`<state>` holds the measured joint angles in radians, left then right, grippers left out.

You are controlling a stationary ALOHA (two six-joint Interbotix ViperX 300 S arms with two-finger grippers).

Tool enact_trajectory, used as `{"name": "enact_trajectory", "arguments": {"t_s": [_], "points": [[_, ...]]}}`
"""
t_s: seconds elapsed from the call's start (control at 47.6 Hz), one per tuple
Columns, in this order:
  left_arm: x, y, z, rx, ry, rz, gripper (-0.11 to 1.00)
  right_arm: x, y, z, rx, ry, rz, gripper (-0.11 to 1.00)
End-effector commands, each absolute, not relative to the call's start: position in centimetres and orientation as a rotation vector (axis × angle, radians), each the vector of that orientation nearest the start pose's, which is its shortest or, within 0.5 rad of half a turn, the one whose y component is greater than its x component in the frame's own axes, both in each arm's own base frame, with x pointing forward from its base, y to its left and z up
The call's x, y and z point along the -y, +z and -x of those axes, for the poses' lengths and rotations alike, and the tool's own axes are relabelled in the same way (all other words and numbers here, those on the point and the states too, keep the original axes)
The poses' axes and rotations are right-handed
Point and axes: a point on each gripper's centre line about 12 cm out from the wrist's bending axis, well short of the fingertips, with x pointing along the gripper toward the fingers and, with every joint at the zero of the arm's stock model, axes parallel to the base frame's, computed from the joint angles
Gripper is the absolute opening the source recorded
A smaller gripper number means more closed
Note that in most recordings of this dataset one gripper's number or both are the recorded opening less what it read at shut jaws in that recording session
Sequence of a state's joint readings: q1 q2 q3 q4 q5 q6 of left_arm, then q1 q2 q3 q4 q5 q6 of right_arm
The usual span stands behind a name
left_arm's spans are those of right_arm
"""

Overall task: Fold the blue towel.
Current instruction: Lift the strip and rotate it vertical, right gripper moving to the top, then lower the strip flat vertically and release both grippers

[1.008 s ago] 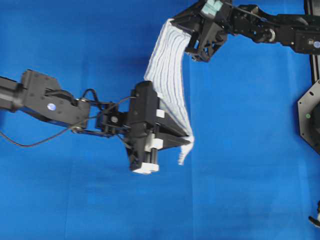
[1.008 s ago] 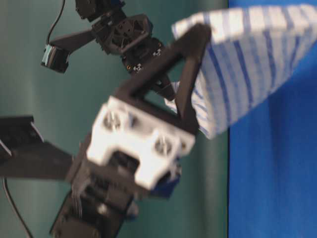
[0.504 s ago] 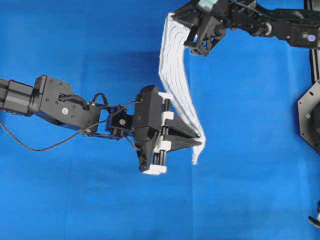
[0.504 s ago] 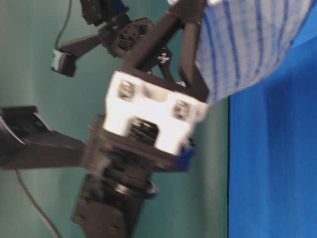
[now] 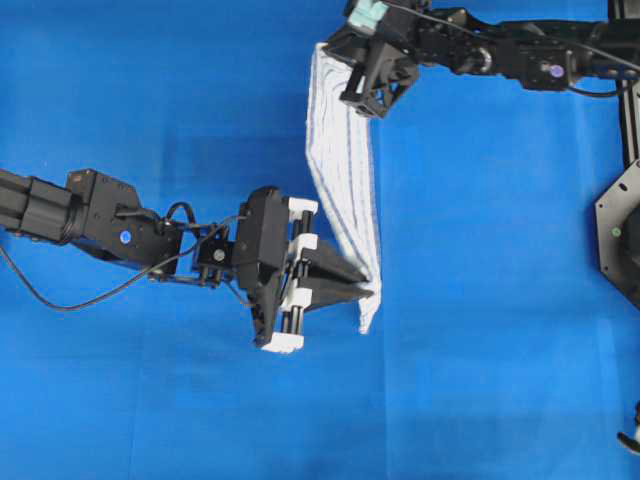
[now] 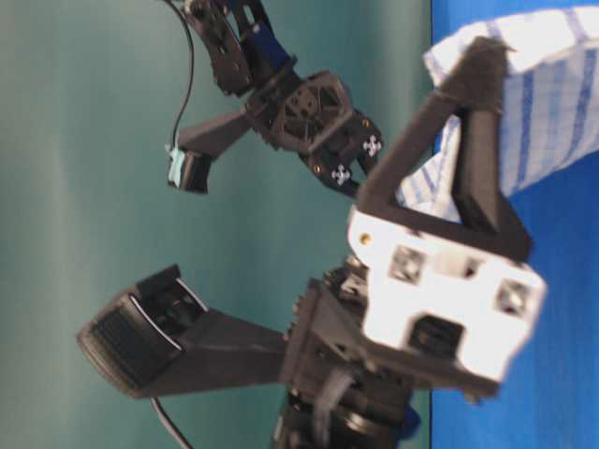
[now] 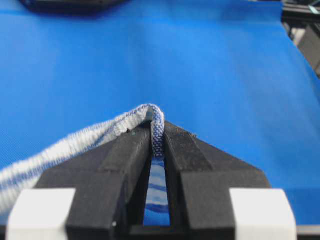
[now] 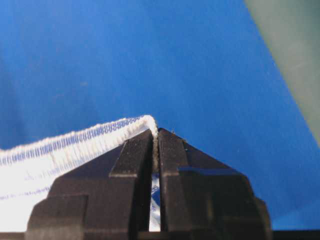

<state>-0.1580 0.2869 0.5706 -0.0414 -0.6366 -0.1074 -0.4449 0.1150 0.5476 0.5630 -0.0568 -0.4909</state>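
The blue towel (image 5: 342, 170), white with thin blue stripes, hangs in the air as a narrow band between my two grippers, above the blue table covering. My left gripper (image 5: 368, 288) is shut on its near corner, and the hem (image 7: 157, 129) shows pinched between the jaws. My right gripper (image 5: 335, 60) is shut on the far corner, and the white hem (image 8: 150, 121) shows at the jaw tips. In the table-level view the towel (image 6: 552, 103) hangs behind the left gripper (image 6: 473, 65).
The blue table covering (image 5: 480, 330) spreads under everything. A black base plate (image 5: 620, 235) and a black rail (image 5: 628, 120) stand at the right edge. The right arm (image 5: 520, 55) reaches in along the top.
Both grippers have carried the towel down. The towel hangs straighter and narrower between them than it did a second ago.
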Motion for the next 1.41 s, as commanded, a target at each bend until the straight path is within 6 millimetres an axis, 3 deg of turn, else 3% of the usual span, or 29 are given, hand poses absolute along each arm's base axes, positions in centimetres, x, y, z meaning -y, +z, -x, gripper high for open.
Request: {"name": "enact_trajectory", "arguments": {"t_s": [0.0,0.399,0.756,0.819,0.861,1.029,1.092,1.134,1.259,1.385], "points": [[7.1,15.7,-44.7,-0.200,-0.123,0.127,0.05,18.9,17.9,-39.5,-0.554,-0.472,-0.179,0.24],[6.5,13.9,-41.6,-0.316,-0.092,0.240,0.05,18.8,16.1,-43.0,-0.586,-0.428,-0.175,0.24],[6.3,12.8,-39.8,-0.375,-0.070,0.321,0.07,18.5,14.9,-44.1,-0.602,-0.414,-0.182,0.25],[6.3,12.6,-39.7,-0.395,-0.064,0.332,0.14,18.2,14.9,-44.2,-0.604,-0.407,-0.181,0.26],[6.4,12.5,-39.6,-0.413,-0.061,0.338,0.23,18.1,14.9,-44.3,-0.603,-0.406,-0.178,0.32],[6.4,12.4,-38.5,-0.512,-0.045,0.348,0.73,18.0,15.0,-44.3,-0.595,-0.409,-0.179,0.82],[6.5,12.8,-37.9,-0.540,-0.048,0.343,0.87,18.0,15.2,-44.2,-0.592,-0.408,-0.174,0.95],[6.6,13.4,-37.4,-0.550,-0.049,0.344,0.91,17.9,15.4,-44.1,-0.590,-0.406,-0.171,0.97],[6.6,15.4,-36.0,-0.546,-0.061,0.342,0.88,17.7,17.2,-43.5,-0.563,-0.401,-0.158,0.91],[6.4,18.1,-34.5,-0.498,-0.077,0.340,0.88,17.1,19.2,-42.2,-0.532,-0.396,-0.137,0.92]]}}
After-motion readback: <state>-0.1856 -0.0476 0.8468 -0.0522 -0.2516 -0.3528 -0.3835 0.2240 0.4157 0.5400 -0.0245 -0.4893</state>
